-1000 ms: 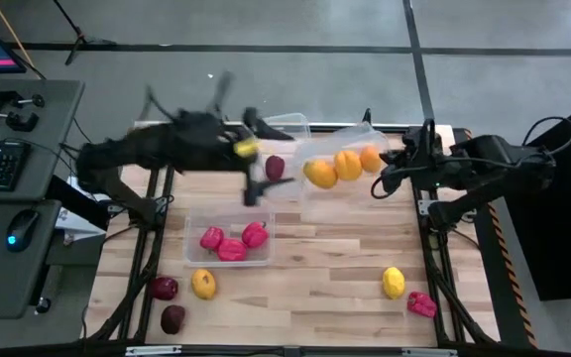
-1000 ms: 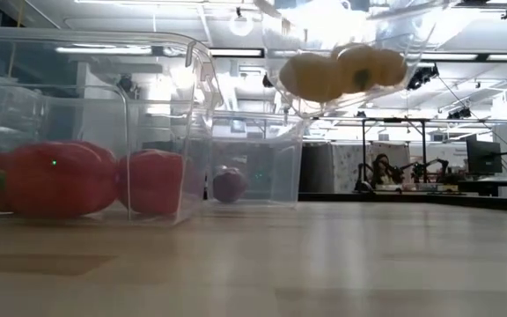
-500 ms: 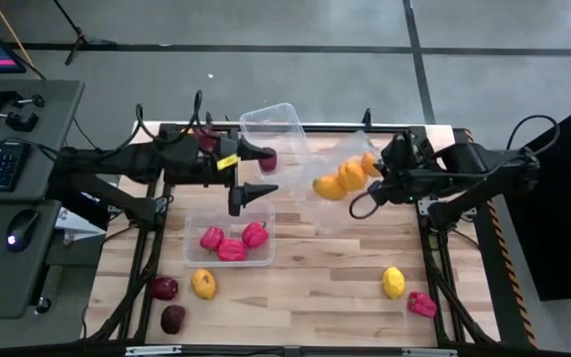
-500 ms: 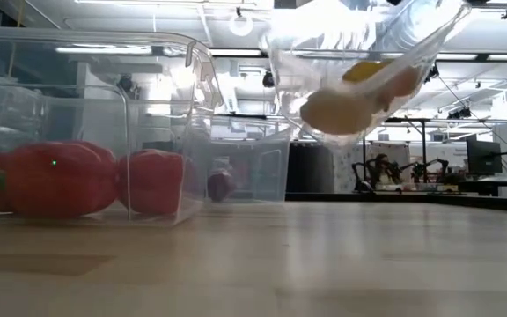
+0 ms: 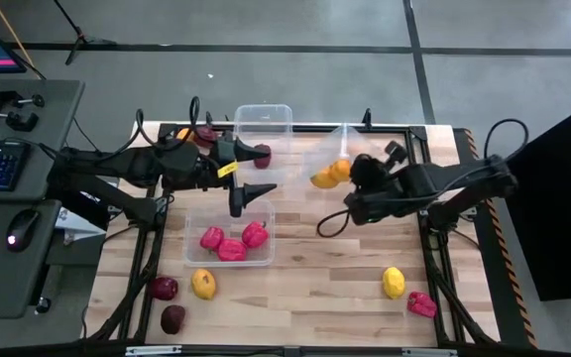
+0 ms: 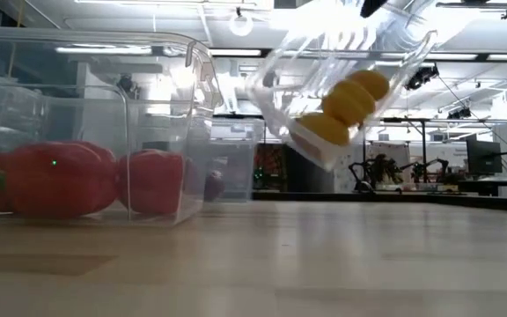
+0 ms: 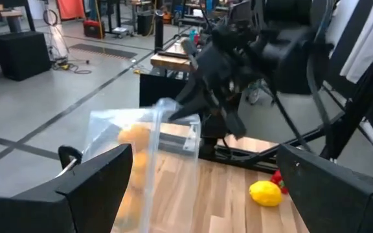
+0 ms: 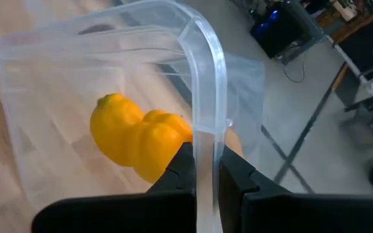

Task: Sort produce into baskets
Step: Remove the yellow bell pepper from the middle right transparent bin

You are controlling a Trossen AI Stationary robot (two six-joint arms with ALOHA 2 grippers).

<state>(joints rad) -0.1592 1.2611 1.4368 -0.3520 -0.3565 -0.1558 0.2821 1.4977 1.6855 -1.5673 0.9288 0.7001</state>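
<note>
Wooden bench (image 5: 325,268) up top: the right end effector (image 8: 203,169) is clamped on the rim of a clear basket (image 5: 337,159), holding it tilted in the air with the yellow produce (image 6: 346,107) slid to its low end. Left end effector (image 5: 251,191) hangs open near the back basket (image 5: 264,119), so the right arm owns this one, and bare wood lies right below.

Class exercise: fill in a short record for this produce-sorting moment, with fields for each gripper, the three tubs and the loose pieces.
right gripper: shut on the rim of the tilted tub, lifted off the table
tilted tub contents: yellow-orange produce
left gripper: open, empty, near the far tub
far tub contents: one maroon piece
near tub: three red peppers
loose pieces: two yellow ones, two maroon ones, red one
</note>
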